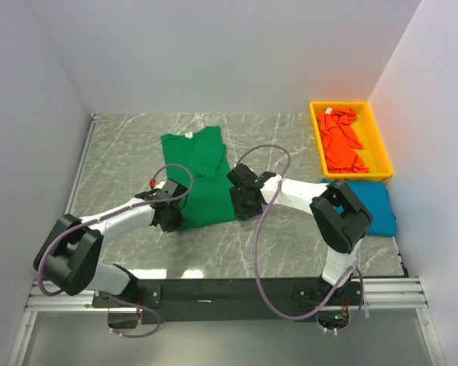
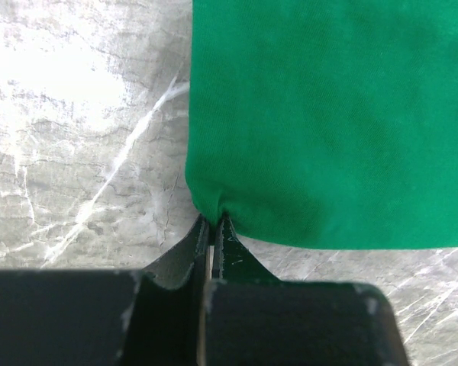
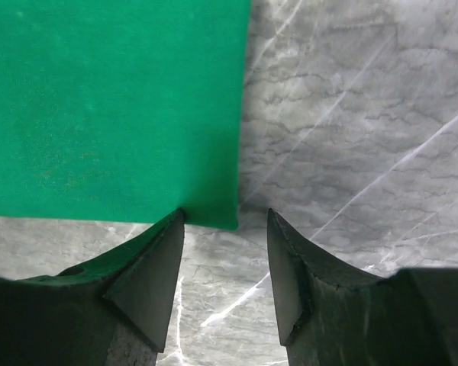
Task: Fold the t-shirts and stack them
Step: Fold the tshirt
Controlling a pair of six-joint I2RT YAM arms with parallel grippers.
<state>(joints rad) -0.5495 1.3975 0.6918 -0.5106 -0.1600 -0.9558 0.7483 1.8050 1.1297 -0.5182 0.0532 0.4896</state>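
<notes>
— Three t-shirts, is that what you have on screen?

— Yes. I see the green t-shirt (image 1: 198, 179) lying flat near the middle of the table (image 1: 122, 152), a grey stone-look top veined with pale lines. Its collar and white label (image 1: 188, 135) point to 12 o'clock, the straight hem to 6. The cloth is a soft, matte knit, smooth apart from slight creases near the neck. The orange-red t-shirt (image 1: 342, 141) lies crumpled in the yellow bin (image 1: 378, 145), a shallow rectangular plastic tray at 2 o'clock. The blue t-shirt (image 1: 378, 210) lies flat on the table just beside the bin's near end, at about 3 o'clock, partly hidden behind my right arm.

— And the tools?

— My left gripper (image 2: 212, 225) is at the hem's 7 o'clock corner. Its black fingers are pressed together and pinch the green cloth, which puckers into a small rounded fold right at the tips. My right gripper (image 3: 225, 221) is at the opposite corner, at 5 o'clock. Its wedge-shaped fingers (image 3: 156, 267) stand spread and hold nothing. The square corner of the hem lies flat on the stone between the tips, with one tip at the hem's edge and the other over bare table.
</notes>
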